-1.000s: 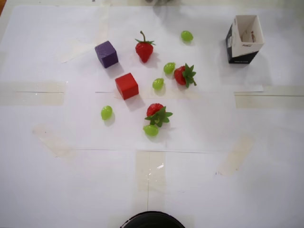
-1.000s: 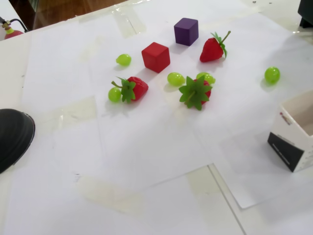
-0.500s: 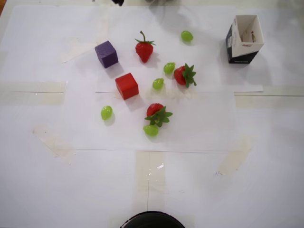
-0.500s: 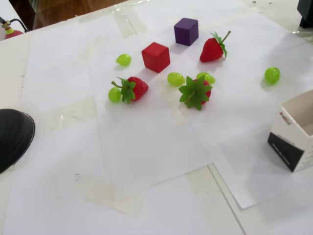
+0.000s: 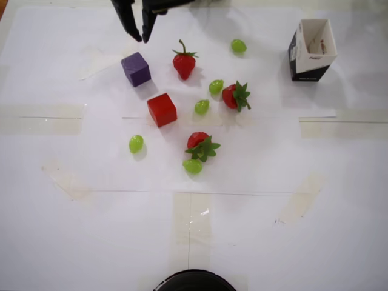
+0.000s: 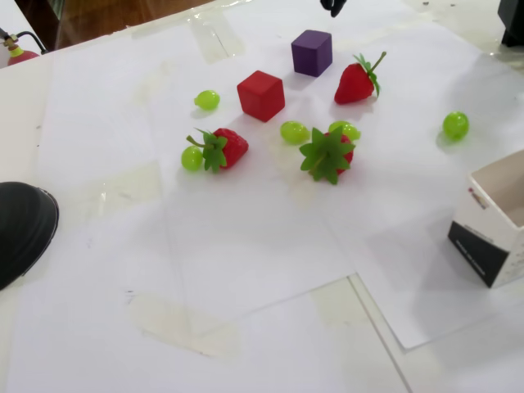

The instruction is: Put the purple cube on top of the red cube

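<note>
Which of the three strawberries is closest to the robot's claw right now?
The strawberry beside the purple cube, its stem pointing to the overhead view's top edge. It lies just right of the gripper; the other two sit lower.

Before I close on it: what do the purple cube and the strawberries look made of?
Purple cube: solid, matte, with flat plain faces, crisp edges and no glare; likely painted wood or foam, I can't tell which. Strawberries: probably plastic fakes, with uniform glossy red skin and stiff, flat green leaves. Gripper is open above the cube.
</note>
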Robot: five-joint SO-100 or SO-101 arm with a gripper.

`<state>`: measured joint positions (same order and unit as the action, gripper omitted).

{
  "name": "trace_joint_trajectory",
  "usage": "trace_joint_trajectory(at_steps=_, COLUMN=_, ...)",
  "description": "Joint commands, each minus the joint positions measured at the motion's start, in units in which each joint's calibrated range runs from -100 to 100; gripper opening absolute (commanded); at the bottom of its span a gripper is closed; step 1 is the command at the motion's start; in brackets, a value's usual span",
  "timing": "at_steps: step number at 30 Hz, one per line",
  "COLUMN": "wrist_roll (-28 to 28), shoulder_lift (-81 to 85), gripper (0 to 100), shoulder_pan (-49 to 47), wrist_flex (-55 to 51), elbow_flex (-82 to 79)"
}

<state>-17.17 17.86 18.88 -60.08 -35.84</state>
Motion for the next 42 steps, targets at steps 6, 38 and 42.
trace_joint_trajectory(at_steps=6, wrist_roll=-0.2, shoulder_lift=-9.0, gripper=11, shoulder_pan=0.5, wrist_flex=4.3, elbow_flex=3.7)
trace_joint_trajectory(at_steps=38, wrist_roll=-5.8, shoulder_lift=-18.1, gripper=34, shoulder_pan=-2.4, wrist_flex=-1.4, elbow_flex=9.8)
trace_joint_trajectory(at_steps=42, wrist_roll=-6.0, shoulder_lift=-19.3, gripper=33, shoulder_pan=-2.8, wrist_flex=-0.8, elbow_flex=9.8)
